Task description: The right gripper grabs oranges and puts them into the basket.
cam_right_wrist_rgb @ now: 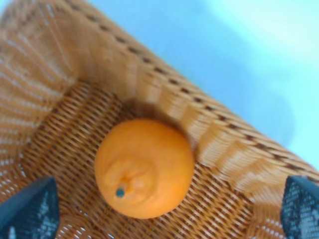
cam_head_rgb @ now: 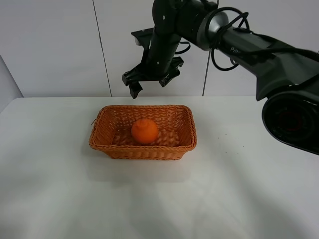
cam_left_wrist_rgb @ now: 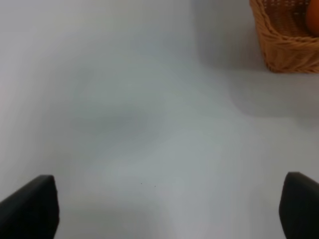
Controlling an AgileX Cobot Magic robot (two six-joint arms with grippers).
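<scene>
The orange (cam_head_rgb: 144, 131) lies inside the wicker basket (cam_head_rgb: 106, 144) on the white table, near its middle. It also shows in the right wrist view (cam_right_wrist_rgb: 144, 168), stem up, with the basket wall (cam_right_wrist_rgb: 214, 139) beside it. My right gripper (cam_head_rgb: 150, 82) hangs open and empty above the basket's far rim, well clear of the fruit; its fingertips (cam_right_wrist_rgb: 30, 209) show wide apart. My left gripper (cam_left_wrist_rgb: 169, 209) is open and empty over bare table, with a corner of the basket (cam_left_wrist_rgb: 286, 47) off to one side. The left arm is not in the high view.
The white table (cam_head_rgb: 60, 199) stretches around the basket on all sides. A white panelled wall (cam_head_rgb: 55, 45) stands behind it. A black joint of the right arm sits at the right edge.
</scene>
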